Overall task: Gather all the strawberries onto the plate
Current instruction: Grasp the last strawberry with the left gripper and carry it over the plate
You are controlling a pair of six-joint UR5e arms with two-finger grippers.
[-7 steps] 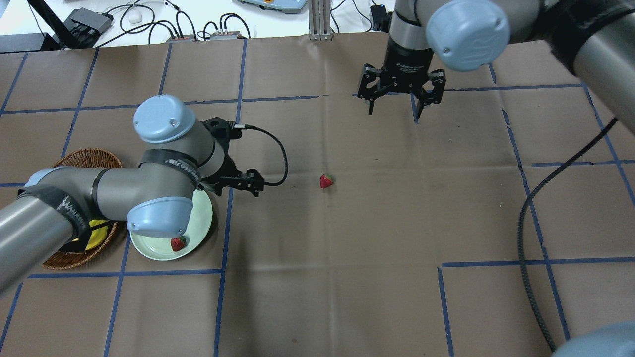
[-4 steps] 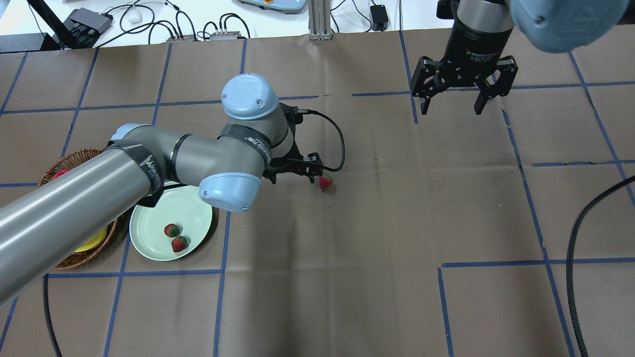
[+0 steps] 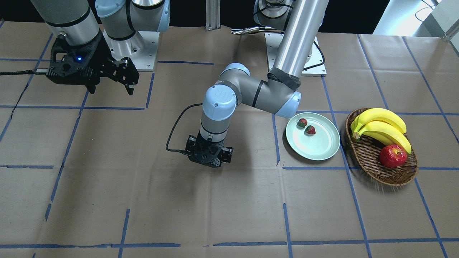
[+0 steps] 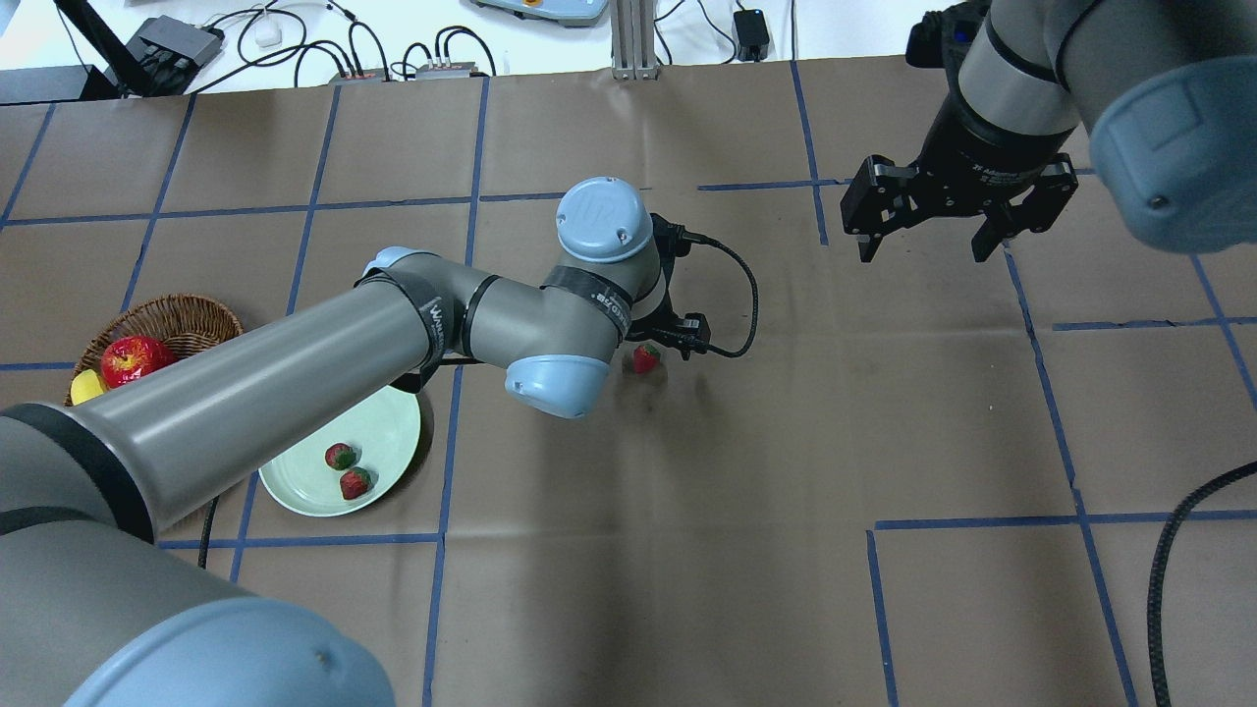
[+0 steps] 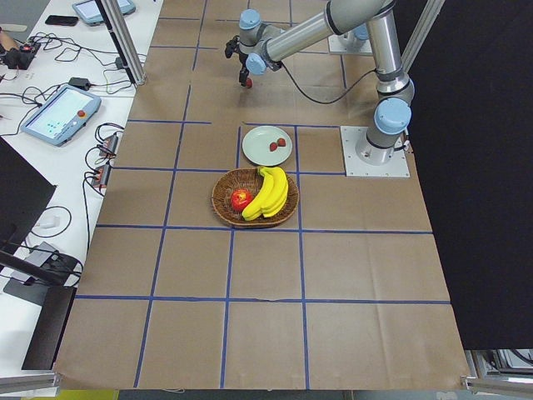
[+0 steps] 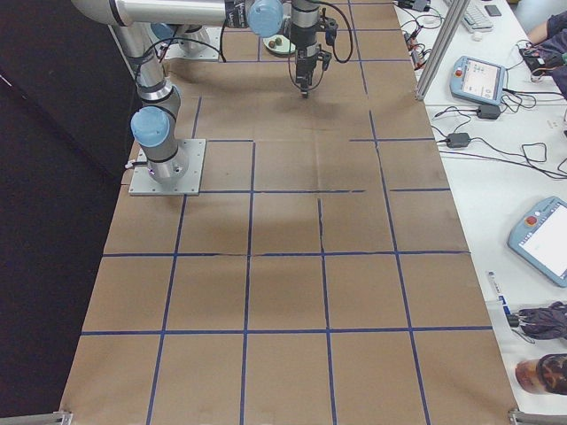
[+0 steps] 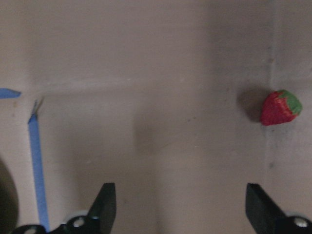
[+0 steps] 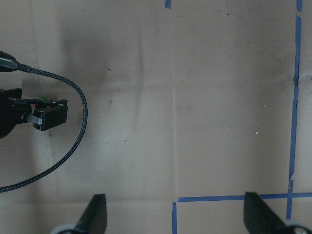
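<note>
you have matt brown paper (image 4: 746, 550) under the left gripper (image 7: 181, 204) and the right gripper (image 4: 923, 253), creased and smudged dark in places, crossed by smooth blue tape (image 7: 36, 165). just ahead of the left gripper, off to one side, the strawberry (image 7: 279, 107) looks dull red and faintly pitted, with a matt green cap. that gripper's fingers (image 7: 108, 202) are matt black; whether plastic or metal you can't tell. its cable (image 4: 751, 295) has a black braided sheath. well back along the arm from the left gripper, the plate (image 3: 324, 150) is smooth and glossy. beside it the basket (image 3: 380, 172) is rough woven wicker, holding a shiny apple (image 3: 393, 156) and smooth bananas (image 3: 382, 123). the arm tube (image 4: 245, 393) is satin grey metal, and its joint cap (image 4: 601, 216) is smooth, plastic-looking pale blue.
</note>
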